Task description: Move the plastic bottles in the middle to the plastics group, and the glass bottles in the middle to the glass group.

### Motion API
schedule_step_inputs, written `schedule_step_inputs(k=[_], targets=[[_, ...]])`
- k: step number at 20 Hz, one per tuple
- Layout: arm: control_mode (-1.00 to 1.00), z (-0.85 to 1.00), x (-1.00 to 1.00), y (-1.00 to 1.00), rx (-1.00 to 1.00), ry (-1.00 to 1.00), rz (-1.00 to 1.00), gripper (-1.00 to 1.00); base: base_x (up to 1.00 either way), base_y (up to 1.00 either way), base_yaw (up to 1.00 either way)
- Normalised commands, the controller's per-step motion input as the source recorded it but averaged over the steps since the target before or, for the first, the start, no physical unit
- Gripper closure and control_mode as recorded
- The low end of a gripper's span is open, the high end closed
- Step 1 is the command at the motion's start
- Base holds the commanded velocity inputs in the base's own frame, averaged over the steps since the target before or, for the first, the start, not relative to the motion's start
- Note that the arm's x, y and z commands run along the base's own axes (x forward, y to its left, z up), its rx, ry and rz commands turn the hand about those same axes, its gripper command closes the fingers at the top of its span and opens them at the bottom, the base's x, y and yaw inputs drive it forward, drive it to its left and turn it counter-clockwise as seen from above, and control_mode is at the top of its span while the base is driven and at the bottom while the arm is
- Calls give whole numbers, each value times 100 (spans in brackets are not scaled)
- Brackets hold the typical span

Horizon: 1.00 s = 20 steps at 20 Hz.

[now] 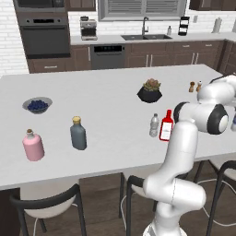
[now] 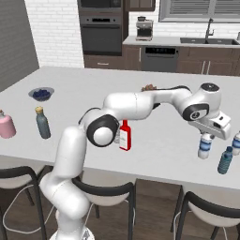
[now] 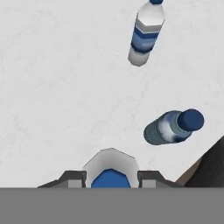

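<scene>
Blue-labelled plastic bottle (image 2: pixel 205 145), gripped beneath end effector (image 2: pixel 206 136)

blue-capped bottle (image 3: pixel 111 175) between fingers (image 3: pixel 73 178), two bottles beyond

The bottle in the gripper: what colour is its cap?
Blue. The hand view shows it best: the held bottle's cap sits between the gripper fingertips.

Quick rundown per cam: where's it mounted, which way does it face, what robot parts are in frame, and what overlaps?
Left base view: behind-left of the arm, facing the island; arm lower right.
Right base view: behind-right, facing the same island; arm lower left, gripper on a blue-label bottle.
Hand view: on the hand, looking down at the counter; finger tips flank a blue cap.
Both base views share the red bottle.
</scene>
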Motion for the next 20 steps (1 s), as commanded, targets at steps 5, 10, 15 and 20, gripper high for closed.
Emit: schedule_step_inputs(k=[5,10,15,20], targets=[[-100,-31,0,0,1,0,-3,100,0,0,0],[-100,-46,0,0,0,-1,-3,100,0,0,0],[-100,-43,0,0,0,-4,-3,100,0,0,0],[-100,-38,0,0,2,-7,-2,100,0,0,0]])
